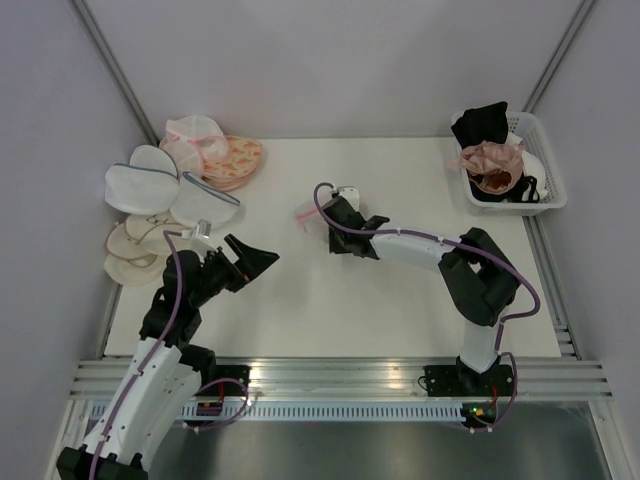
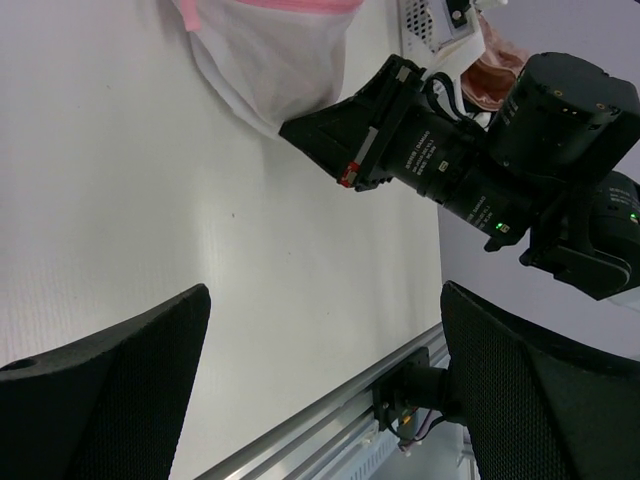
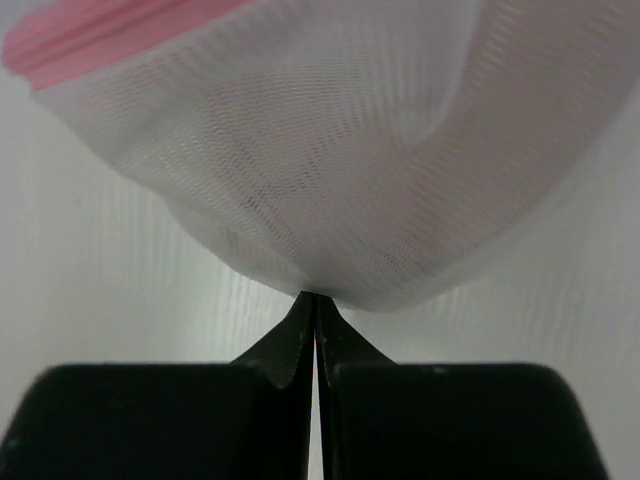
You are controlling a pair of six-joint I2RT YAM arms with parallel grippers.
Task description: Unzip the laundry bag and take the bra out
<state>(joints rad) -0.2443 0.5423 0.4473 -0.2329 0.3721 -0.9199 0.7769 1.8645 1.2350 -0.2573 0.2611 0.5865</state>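
The laundry bag [image 3: 330,150] is white mesh with a pink zipper rim. It fills the top of the right wrist view. My right gripper [image 3: 316,300] is shut on a pinch of its mesh at the lower edge. In the top view the right gripper [image 1: 335,217] sits at the table's middle and hides most of the bag, with only a pink strip [image 1: 303,214] showing. The left wrist view shows the bag [image 2: 270,60] hanging at the right gripper's tip [image 2: 300,128]. My left gripper [image 1: 255,258] is open and empty, apart from the bag [image 2: 320,380]. No bra shows through the mesh.
At the left edge lie another pink-trimmed mesh pouch [image 1: 192,140], an orange-patterned pouch [image 1: 238,160], white bags with blue-grey trim [image 1: 150,185] and pale cream cups [image 1: 135,248]. A white basket [image 1: 545,170] at back right holds a dusty-pink bra [image 1: 492,160] and a black garment [image 1: 482,122].
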